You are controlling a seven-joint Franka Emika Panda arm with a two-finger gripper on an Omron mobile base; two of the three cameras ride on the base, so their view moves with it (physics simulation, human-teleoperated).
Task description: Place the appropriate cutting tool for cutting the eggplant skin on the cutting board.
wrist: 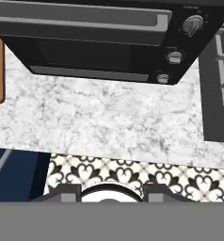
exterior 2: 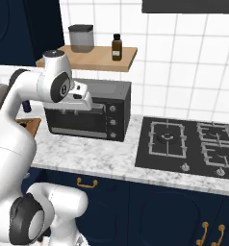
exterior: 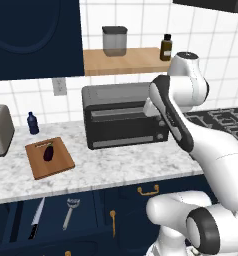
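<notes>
Peeler point(exterior: 70, 212) lying in open drawer point(exterior: 51, 220) below counter, head toward counter edge, beside black-handled knife point(exterior: 37, 218); untouched, not on cutting board point(exterior: 49, 158) yet. Sliver of its silver handle at lower left of hand view point(wrist: 1, 162), over dark drawer interior. Eggplant point(exterior: 48, 152) resting on board, near slot end. Board on marble counter point(exterior: 131, 162) left of toaster oven point(exterior: 123, 116), small blue bottle point(exterior: 33, 123) behind it.

Step in hand, by judgement: approach, before any grasp. Gripper point(wrist: 111, 194) held high in front of toaster oven, looking down at counter edge and patterned floor, well apart from drawer. Only bases of fingertips point(wrist: 62, 193) visible at bottom of hand view; appear spread, nothing between them, touching nothing.

Next move probably calls for swinging left and down into drawer, lining up across thin handle, picking silver tool and not knife just beside it. Then lift, carry over counter edge, set down on bare wood clear of eggplant.
</notes>
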